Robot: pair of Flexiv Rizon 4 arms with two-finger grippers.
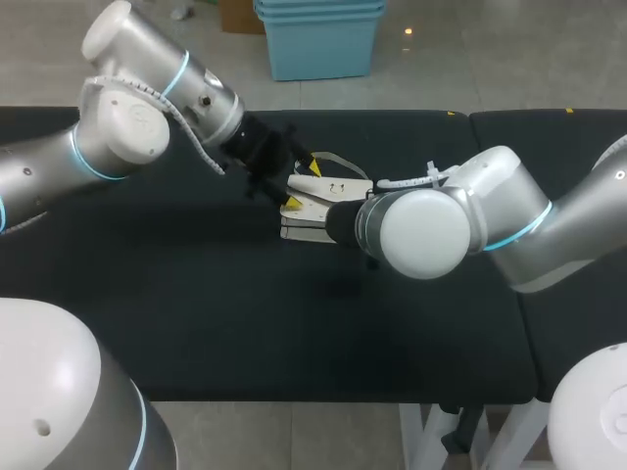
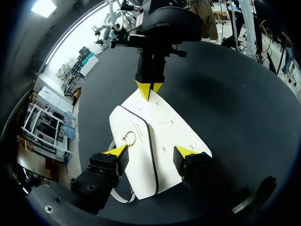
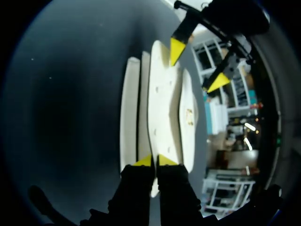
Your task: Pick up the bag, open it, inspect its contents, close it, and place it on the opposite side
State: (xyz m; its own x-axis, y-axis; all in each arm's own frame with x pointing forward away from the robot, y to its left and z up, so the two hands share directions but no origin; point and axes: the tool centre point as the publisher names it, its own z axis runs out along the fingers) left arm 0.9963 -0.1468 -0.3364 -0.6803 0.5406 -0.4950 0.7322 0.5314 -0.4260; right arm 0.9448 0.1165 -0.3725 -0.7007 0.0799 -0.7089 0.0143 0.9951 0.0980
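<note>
Bag (image 1: 328, 196): white, flat on counter (image 1: 196, 294), frame centre. Right hand (image 3: 151, 161) pinched narrow on its end edge. Left hand (image 1: 304, 185) wide over opposite end. Advice: lower left squarely, grip both sides, keep clear of strap (image 2: 120, 198), lift level.

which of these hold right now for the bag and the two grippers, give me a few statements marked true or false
1. The bag lies on the black table. True.
2. The left gripper has its fingers pressed together. False: they stand wide apart, with the bag between them.
3. The right gripper has its fingers pinched on the bag's edge. True.
4. The bag is red. False: it is white with a dark trim line.
5. A small gold ring shows on the bag near one left finger. True.
</note>
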